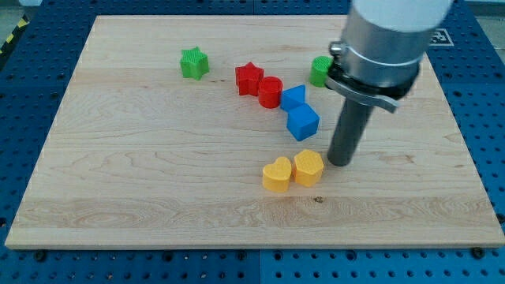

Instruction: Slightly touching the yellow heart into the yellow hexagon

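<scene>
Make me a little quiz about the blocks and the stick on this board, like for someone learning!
1. True or false: the yellow heart and the yellow hexagon sit right beside each other.
2. Which side of the yellow hexagon is my tip on? A) the view's left B) the view's right C) the view's bottom
3. Fill in: the block nearest the view's top left is the green ____.

Key: 1. True, they look touching or nearly so. 2. B, close beside it. 3. star.
</scene>
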